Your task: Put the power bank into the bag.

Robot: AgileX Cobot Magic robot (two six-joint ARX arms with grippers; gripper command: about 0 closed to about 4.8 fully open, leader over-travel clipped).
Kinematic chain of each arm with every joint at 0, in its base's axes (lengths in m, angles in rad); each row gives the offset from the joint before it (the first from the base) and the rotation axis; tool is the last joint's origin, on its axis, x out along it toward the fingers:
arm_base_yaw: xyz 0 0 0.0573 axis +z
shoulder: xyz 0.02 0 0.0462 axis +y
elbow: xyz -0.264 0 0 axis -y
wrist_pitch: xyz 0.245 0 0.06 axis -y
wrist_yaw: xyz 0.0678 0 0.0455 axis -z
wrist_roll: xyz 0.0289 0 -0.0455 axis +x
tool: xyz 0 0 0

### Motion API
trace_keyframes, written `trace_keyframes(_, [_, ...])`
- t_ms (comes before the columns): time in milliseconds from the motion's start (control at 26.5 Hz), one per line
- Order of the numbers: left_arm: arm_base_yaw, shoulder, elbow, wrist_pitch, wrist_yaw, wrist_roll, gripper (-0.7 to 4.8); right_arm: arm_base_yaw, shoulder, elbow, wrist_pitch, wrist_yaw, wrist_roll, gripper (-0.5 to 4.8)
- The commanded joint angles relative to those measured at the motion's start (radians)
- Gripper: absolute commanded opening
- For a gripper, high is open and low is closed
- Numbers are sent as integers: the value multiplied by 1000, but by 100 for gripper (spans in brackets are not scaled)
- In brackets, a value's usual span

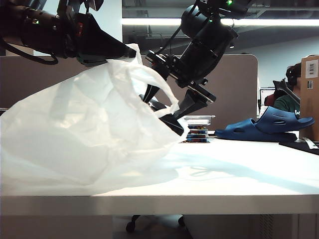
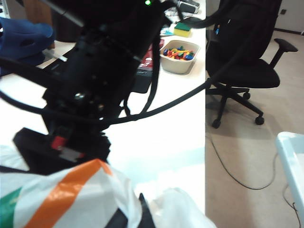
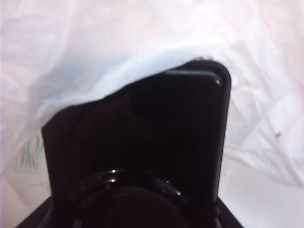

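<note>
With the left gripper (image 1: 130, 54) pinching the bag (image 1: 89, 129) mouth up, the right gripper (image 1: 172, 117), clamping the power bank (image 3: 156, 142), should push deeper inside before releasing.

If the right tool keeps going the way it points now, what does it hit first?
Most likely the inside of the bag. The right tool, shut on the power bank, points down-left into the bag's mouth, which the left tool holds up. Wrist view shows white plastic ahead; depth unclear.
</note>
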Motion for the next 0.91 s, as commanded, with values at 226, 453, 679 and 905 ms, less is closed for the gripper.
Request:
trace_keyframes(226, [0, -2, 6, 13, 22, -2, -7, 4, -8, 9, 88, -71, 48, 262])
trace_keyframes(453, [0, -2, 6, 14, 20, 25, -7, 54, -8, 9, 121, -146, 63, 261])
trace_keyframes(679, [0, -2, 6, 46, 22, 24, -7, 59, 32, 9, 144, -161, 63, 261])
trace_keyframes(905, [0, -2, 6, 45, 17, 65, -7, 60, 102, 9, 154, -252, 63, 261])
